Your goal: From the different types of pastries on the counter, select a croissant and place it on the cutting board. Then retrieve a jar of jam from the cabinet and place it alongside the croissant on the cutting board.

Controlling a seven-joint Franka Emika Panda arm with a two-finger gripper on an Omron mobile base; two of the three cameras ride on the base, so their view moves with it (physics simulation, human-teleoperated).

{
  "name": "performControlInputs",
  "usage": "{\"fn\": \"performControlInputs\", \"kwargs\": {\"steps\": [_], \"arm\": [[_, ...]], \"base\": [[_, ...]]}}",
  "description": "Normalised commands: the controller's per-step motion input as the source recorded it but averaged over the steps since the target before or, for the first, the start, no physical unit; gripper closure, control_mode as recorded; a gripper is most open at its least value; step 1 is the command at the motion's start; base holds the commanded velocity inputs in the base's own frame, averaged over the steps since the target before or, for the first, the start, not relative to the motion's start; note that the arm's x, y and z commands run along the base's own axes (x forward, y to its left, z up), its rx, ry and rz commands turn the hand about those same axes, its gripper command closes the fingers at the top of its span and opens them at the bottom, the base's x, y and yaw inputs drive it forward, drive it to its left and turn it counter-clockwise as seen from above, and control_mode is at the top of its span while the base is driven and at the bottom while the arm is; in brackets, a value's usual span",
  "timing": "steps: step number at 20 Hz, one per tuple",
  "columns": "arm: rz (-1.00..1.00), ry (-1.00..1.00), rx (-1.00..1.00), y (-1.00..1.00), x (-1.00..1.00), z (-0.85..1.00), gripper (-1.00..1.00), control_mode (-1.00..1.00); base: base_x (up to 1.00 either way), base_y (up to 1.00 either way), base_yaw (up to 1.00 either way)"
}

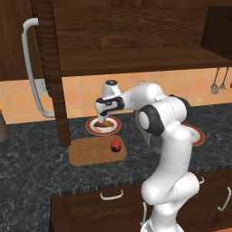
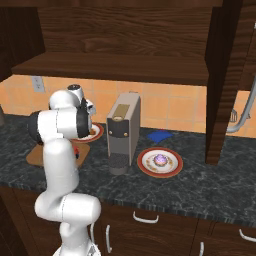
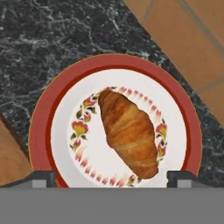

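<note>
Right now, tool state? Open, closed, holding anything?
Tool: open, holding nothing. Its tips stand wide apart above the croissant, which lies on its red-rimmed plate.

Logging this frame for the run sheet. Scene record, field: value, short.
croissant: lying on red-rimmed plate, not grasped
gripper: above the croissant, jaws open, one tip on either side of it
jar of jam: standing on cutting board
cupcake: on its own plate, right of the coffee machine
cabinet: door open
task state: croissant not yet on board
</note>
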Motion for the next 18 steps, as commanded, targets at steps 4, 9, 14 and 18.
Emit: {"fn": "performControlInputs", "kwargs": {"steps": [4, 9, 14, 18], "arm": [[0.14, 0.04, 0.01, 0.0, 0.26, -0.05, -1.0, -1.0], [0.04, 0.07, 0.0, 0.01, 0.19, -0.16, -1.0, -1.0], [0.08, 0.1, 0.0, 0.14, 0.0, -0.16, -1.0, -1.0], [0.06, 0.04, 0.0, 0.06, 0.0, -0.05, -1.0, -1.0]], "base": [[0.0, 0.0, 0.0], [0.0, 0.0, 0.0], [0.0, 0.0, 0.0], [0.0, 0.0, 0.0]]}}
